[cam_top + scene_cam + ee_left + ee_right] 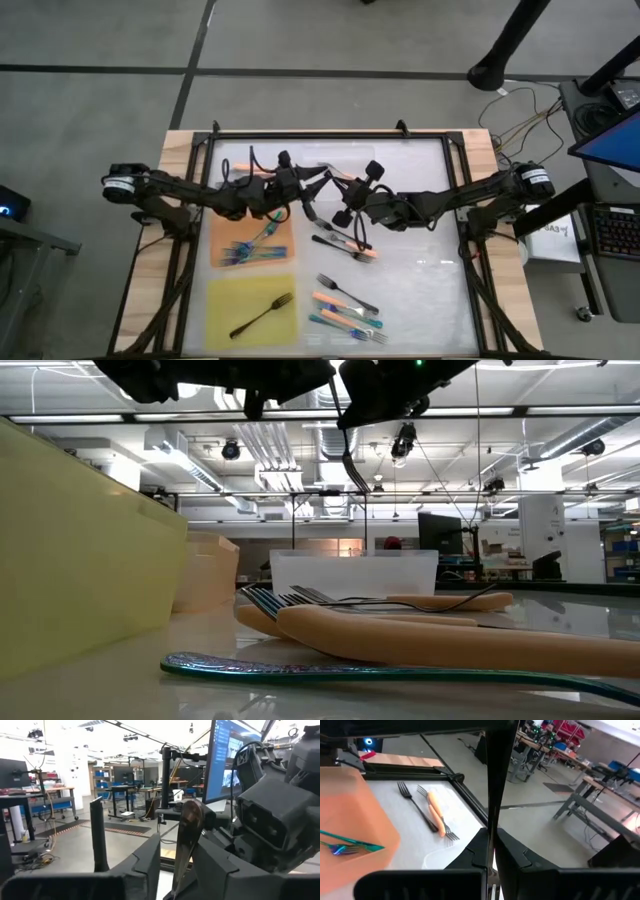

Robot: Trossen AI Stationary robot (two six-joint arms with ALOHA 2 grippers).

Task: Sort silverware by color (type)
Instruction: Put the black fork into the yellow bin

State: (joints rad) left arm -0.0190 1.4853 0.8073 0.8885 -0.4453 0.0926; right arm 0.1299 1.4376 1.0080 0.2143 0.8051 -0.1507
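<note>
- Seeing both arms meet mid-frame above the table; left gripper (pixel 297 183) is closing on one black fork (pixel 186 837) that right gripper clamps, its two ends between them.
- Teal forks (pixel 245 250) sit in the orange bin (pixel 285 228), centre-left.
- I see another black fork (pixel 262 316) in the yellow bin (pixel 225 300), lower left.
- Mixed forks (pixel 345 305) lie lower centre.
</note>
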